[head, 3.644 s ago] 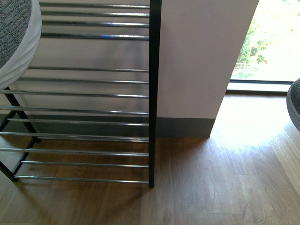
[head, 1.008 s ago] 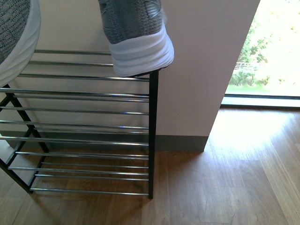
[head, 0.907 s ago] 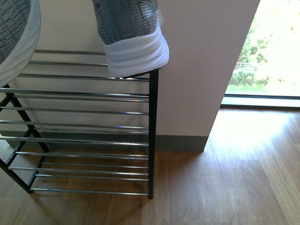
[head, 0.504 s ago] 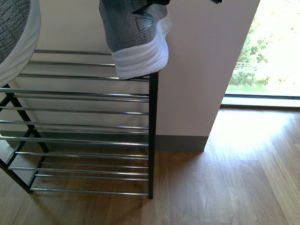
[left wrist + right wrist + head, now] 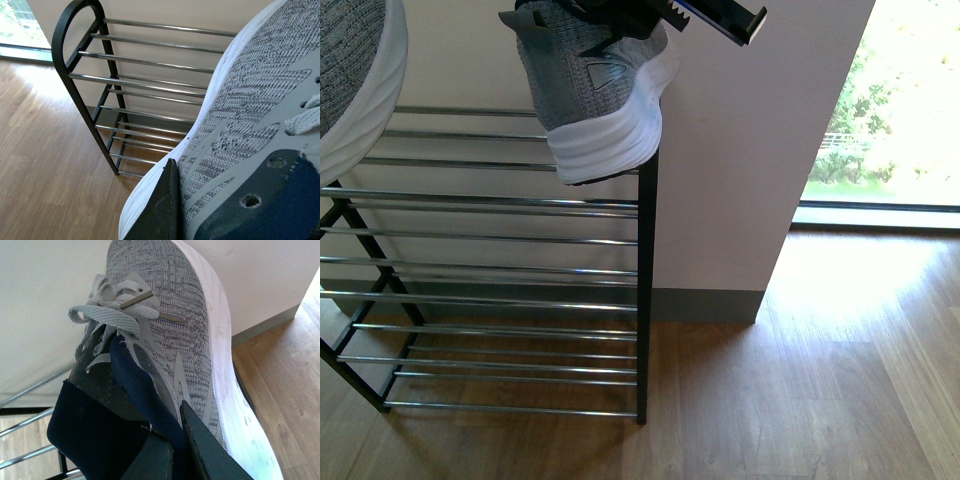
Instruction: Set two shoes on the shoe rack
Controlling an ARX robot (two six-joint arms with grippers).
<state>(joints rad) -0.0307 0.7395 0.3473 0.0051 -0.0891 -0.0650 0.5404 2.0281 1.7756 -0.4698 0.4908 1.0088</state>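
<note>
At the front view's upper centre, our right gripper [image 5: 172, 432] pinched one sneaker's [image 5: 595, 90] soft collar; the left gripper [image 5: 227, 172] clamped the other sneaker [image 5: 350, 70]. We judged both light, stiff-soled.

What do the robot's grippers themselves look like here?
Both are matte and near black. The right gripper has flat, wedge-shaped fingers; in the front view one straight finger bar carries saw-like teeth. The left gripper shows only one tapering finger, with a rough, speckled surface. No cables or markings are visible.
</note>
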